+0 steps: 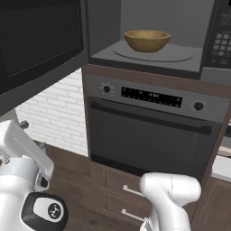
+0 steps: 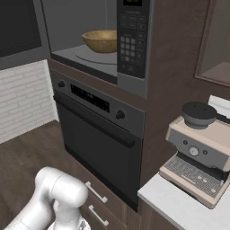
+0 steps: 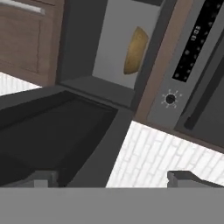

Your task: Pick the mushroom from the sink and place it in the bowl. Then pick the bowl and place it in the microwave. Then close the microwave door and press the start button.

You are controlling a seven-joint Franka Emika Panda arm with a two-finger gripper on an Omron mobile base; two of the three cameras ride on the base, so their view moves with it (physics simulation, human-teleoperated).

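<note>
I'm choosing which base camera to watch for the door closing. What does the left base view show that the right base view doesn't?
Left base view: more of the open microwave door, swung out at upper left. Right base view alone: an espresso machine on the pale counter. Both show the wooden bowl on the turntable inside the microwave, its keypad, and the wall oven below.

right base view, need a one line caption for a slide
Light-brown wooden bowl on the turntable of the open dark grey microwave, above a black wall oven; espresso machine at right.
</note>
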